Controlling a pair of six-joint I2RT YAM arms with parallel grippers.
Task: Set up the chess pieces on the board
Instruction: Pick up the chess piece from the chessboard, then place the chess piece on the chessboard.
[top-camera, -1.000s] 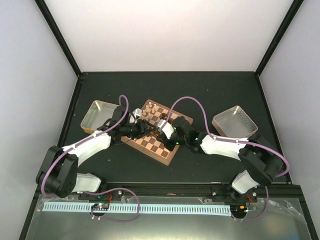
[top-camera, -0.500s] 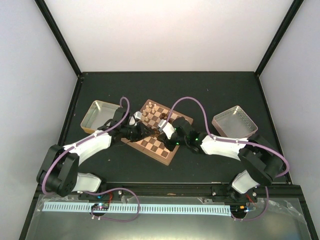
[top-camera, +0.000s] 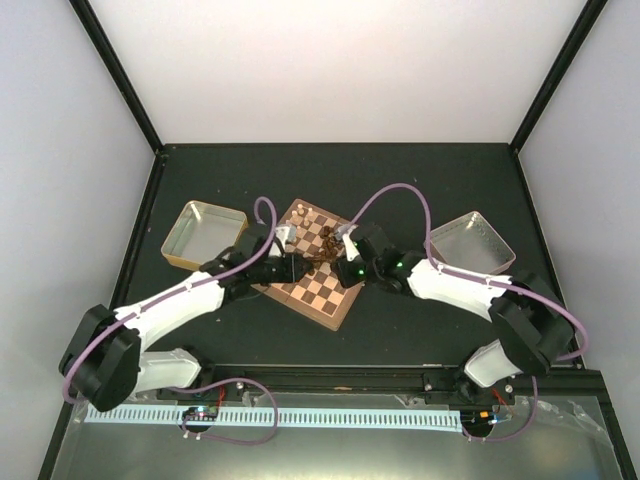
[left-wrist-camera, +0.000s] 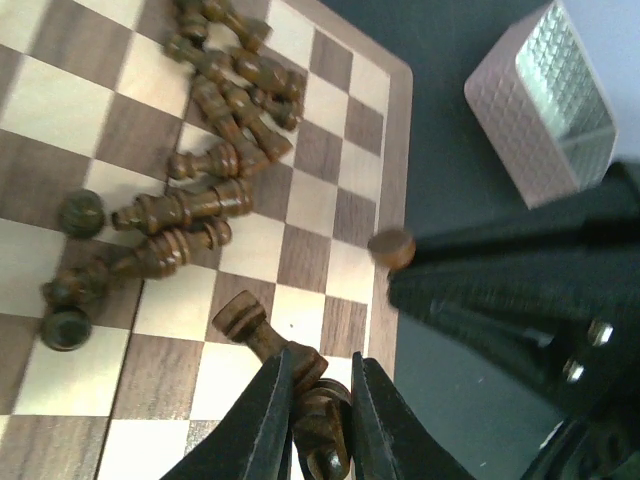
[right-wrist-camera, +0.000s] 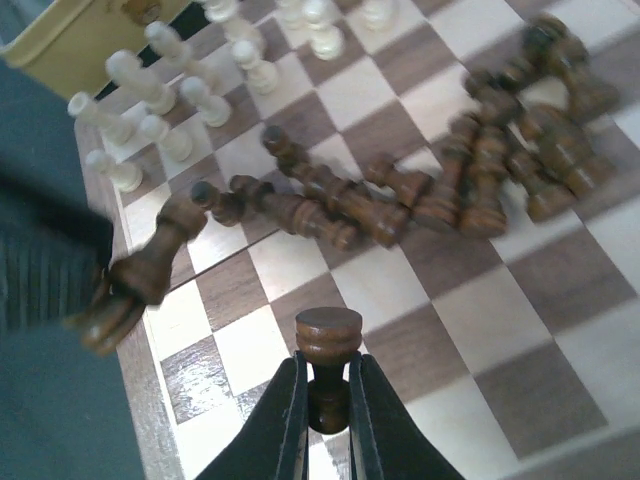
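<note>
Left end effector (left-wrist-camera: 322, 380) clamps dark chessman (left-wrist-camera: 252, 322); right end effector (right-wrist-camera: 328, 388) clamps second dark chessman (right-wrist-camera: 328, 335), presumably for standing upright. Fallen heap (top-camera: 328, 240) at 1 o'clock on the board (top-camera: 322, 295).

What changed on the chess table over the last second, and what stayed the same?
The left gripper closed on a dark brown piece. The right gripper shifted slightly to the right. Unchanged: its grip on a second dark piece, the board, the left tray and the right tray.
</note>
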